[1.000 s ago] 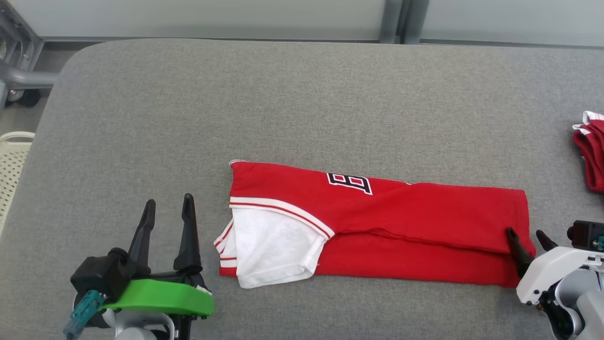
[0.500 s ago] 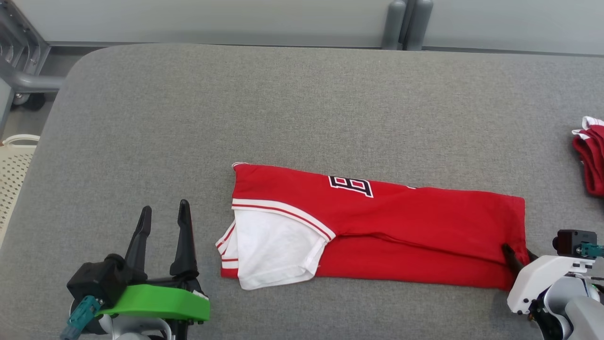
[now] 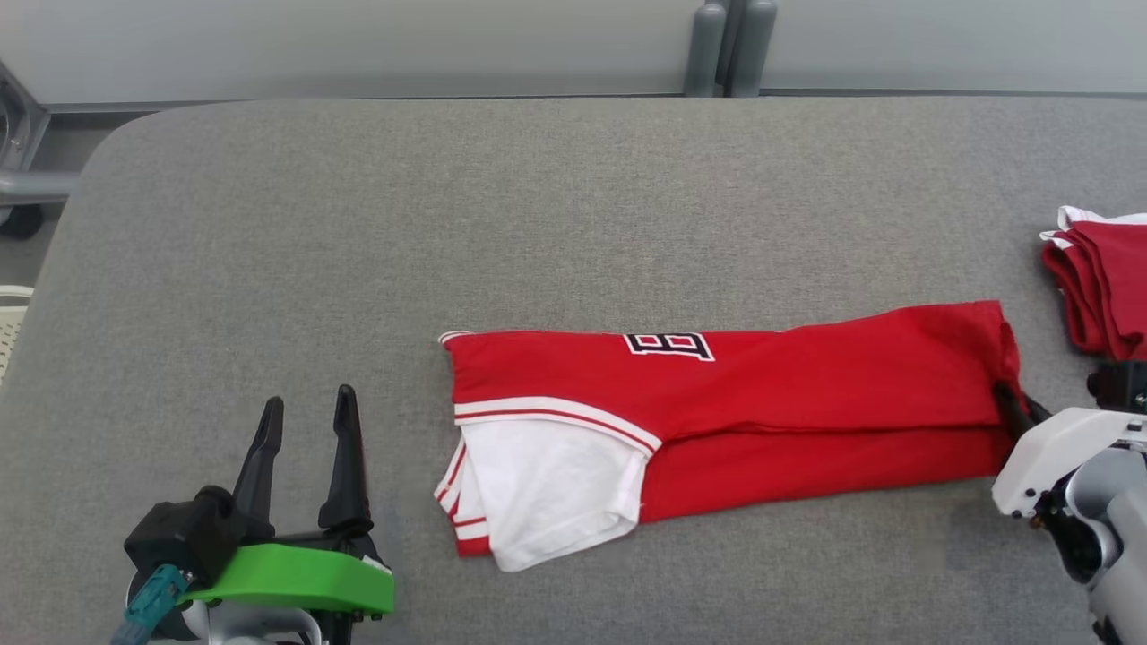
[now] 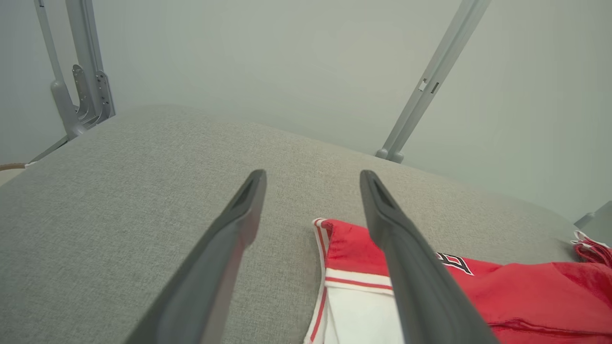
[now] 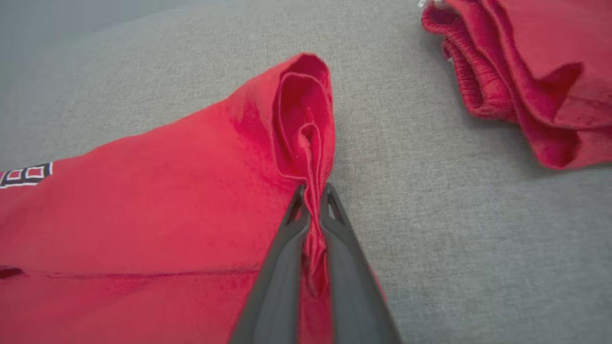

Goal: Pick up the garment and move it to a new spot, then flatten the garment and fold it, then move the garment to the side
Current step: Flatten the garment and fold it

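The garment (image 3: 789,394) is a red jersey with white trim and a black number, folded into a long strip across the grey table (image 3: 448,224). Its white sleeve end (image 3: 547,493) lies at the left. My right gripper (image 3: 1014,403) is shut on the garment's right edge, which is bunched and lifted a little; in the right wrist view the red cloth (image 5: 167,191) is pinched between the fingers of the gripper (image 5: 313,196). My left gripper (image 3: 306,408) stands open over bare table left of the garment, and its own view shows the gripper (image 4: 313,179) apart from the jersey corner (image 4: 344,239).
A second folded red garment (image 3: 1107,278) lies at the table's right edge, close behind my right wrist, also the folded red pile (image 5: 526,76) in the right wrist view. A pale perforated basket (image 3: 7,318) shows beyond the left edge. Grey posts (image 3: 726,45) stand behind the table.
My right gripper has shut on the garment's right edge and pulled it up and away, skewing the strip. The head camera has shifted. The left gripper stays open.
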### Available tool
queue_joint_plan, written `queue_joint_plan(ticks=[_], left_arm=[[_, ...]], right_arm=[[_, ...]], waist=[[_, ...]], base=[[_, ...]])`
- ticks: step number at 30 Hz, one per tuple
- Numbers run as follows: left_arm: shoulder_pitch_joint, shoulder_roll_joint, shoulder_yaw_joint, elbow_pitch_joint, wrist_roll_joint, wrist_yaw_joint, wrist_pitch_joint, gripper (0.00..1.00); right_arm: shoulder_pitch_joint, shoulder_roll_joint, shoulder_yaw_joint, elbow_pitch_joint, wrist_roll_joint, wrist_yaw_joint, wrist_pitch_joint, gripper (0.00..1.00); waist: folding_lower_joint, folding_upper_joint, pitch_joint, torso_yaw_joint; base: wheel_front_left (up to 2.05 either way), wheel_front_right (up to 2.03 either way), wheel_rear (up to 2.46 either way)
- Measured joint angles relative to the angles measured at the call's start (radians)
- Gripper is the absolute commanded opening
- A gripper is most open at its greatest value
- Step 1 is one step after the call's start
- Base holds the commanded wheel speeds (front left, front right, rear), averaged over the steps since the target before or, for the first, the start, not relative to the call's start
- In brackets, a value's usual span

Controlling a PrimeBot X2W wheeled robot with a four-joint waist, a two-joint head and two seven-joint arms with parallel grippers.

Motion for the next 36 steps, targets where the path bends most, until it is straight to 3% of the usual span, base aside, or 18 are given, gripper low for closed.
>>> queue_joint_plan(ticks=[7, 12, 20, 36], left_arm=[[-0.001, 0.002, -0.004, -0.011, 0.001, 0.003, 0.002, 1.0], [-0.001, 0.002, -0.007, -0.011, 0.002, 0.003, 0.003, 1.0], [-0.002, 0.002, -0.01, -0.003, 0.002, 0.003, 0.003, 1.0], [-0.004, -0.001, -0.019, 0.006, 0.0, 0.004, 0.001, 1.0]], right_arm=[[-0.056, -0.127, -0.015, -0.007, 0.005, 0.0, 0.004, 0.0], [-0.065, -0.175, -0.038, -0.003, 0.0, 0.0, 0.005, 0.0], [-0.068, -0.121, -0.004, -0.115, 0.026, 0.0, 0.031, 0.0], [0.056, -0.019, 0.1, -0.513, 0.095, -0.001, 0.167, 0.0]], waist=[[0.0, 0.0001, 0.003, -0.055], [0.0, 0.0, 0.01, -0.083], [0.0, 0.0, 0.012, -0.121], [0.0, 0.0, -0.012, -0.15]], base=[[0.0, 0.0, 0.0], [0.0, 0.0, 0.0], [0.0, 0.0, 0.0], [0.0, 0.0, 0.0]])
